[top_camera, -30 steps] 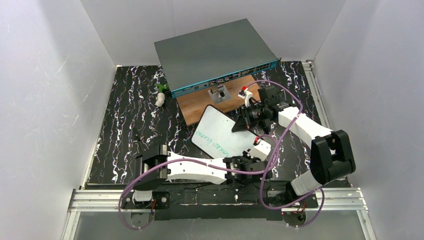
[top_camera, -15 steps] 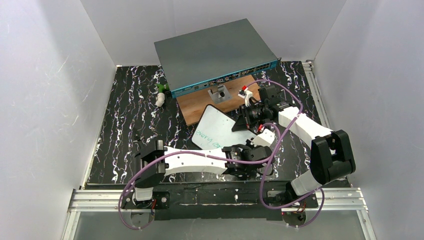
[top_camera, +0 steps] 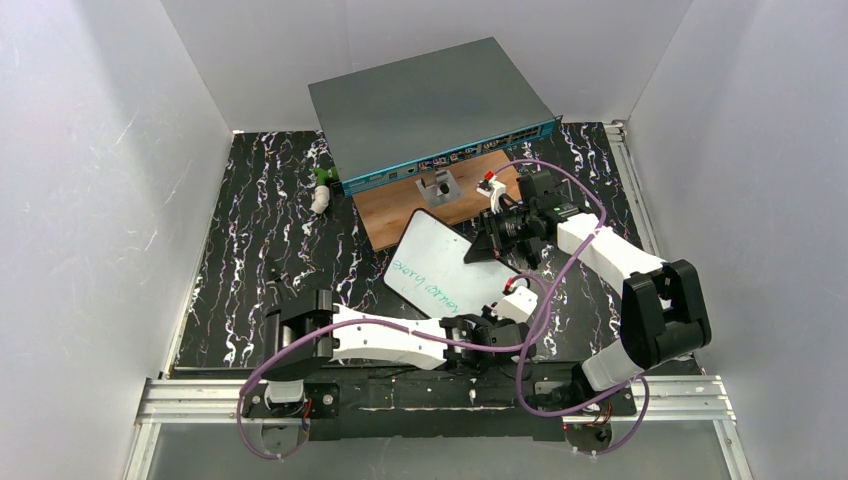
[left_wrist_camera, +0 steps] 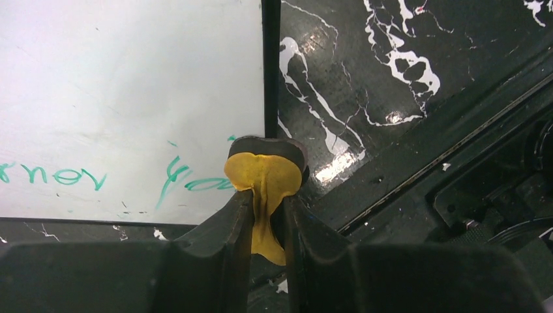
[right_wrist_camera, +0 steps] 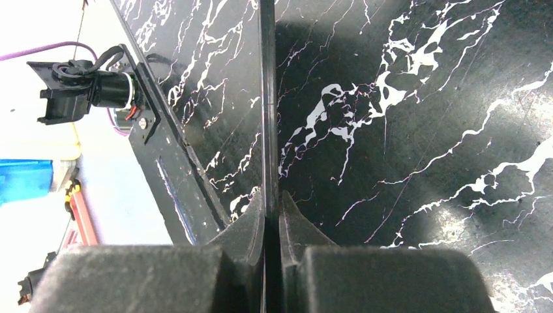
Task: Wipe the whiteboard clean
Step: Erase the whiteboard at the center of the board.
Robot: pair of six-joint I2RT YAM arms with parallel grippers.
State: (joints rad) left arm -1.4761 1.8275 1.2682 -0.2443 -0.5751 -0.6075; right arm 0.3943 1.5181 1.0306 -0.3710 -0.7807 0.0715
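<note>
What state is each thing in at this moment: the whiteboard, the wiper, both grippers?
whiteboard: green writing on it, not wiped clean, held at one edge.
yellow pad: pinched and folded, its tip at the whiteboard's edge beside the writing.
left gripper: shut on the yellow pad.
right gripper: shut on the whiteboard's thin rim.

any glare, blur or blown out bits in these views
Left wrist view: glare on the glossy table, the fingers pinching the yellow pad soft and dark, the whiteboard sharp. Right wrist view: upper left blown out white, fingers blurred. Top view: even light, green writing small but readable.
</note>
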